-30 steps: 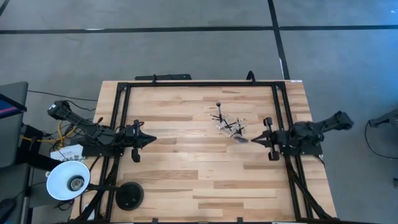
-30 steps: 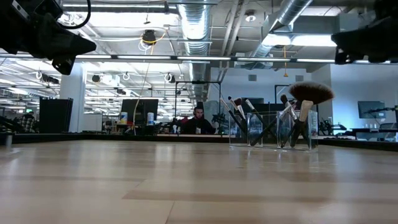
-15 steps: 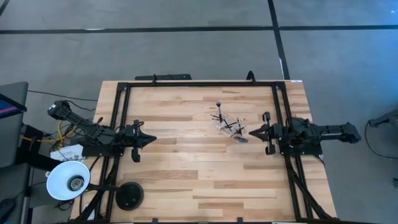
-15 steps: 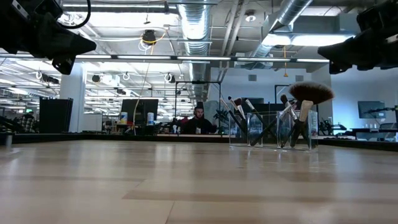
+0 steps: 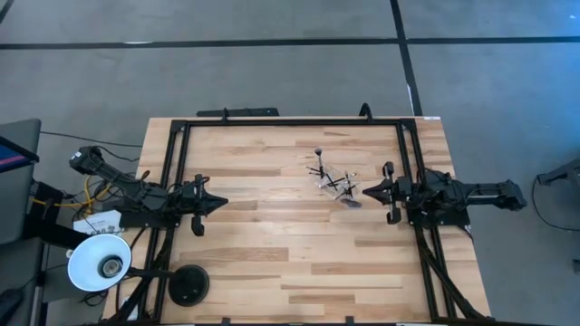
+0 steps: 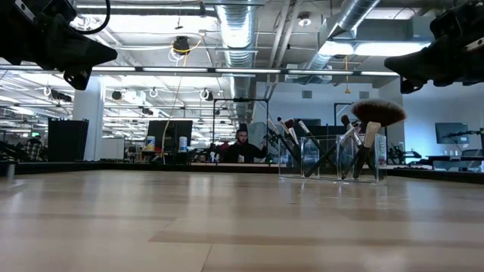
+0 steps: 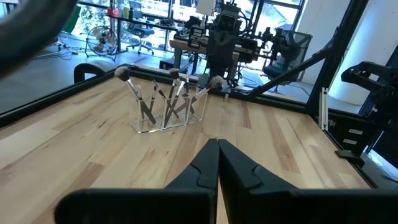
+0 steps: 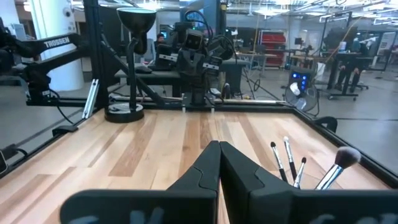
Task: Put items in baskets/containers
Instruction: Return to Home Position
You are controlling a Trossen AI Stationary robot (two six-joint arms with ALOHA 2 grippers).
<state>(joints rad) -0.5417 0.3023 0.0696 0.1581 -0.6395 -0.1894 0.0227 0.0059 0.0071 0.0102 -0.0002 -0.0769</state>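
Several slim makeup brushes (image 5: 328, 177) stand bristles-up in a clear container (image 7: 163, 123) right of the table's middle, leaning against its rim. One has a wide fan-shaped head (image 6: 376, 113). My left gripper (image 5: 220, 205) is shut and level above the table's left side, pointing toward the container from far off. My right gripper (image 5: 366, 192) is shut and level just right of the container, apart from it. In the right wrist view the brushes (image 8: 289, 163) show beside my shut fingers (image 8: 219, 155). Nothing is held.
A white lamp shade (image 5: 100, 263) and a round black lamp base (image 5: 188, 285) sit at the near left corner. A black frame (image 5: 290, 121) runs along the table's edges. Bare wood lies between the grippers and toward the near edge.
My right arm has swung from a slant to lie straight across the table, carrying its gripper a little toward the far edge and rolling it. It has kept still for the last half second. The brushes and container have not moved.
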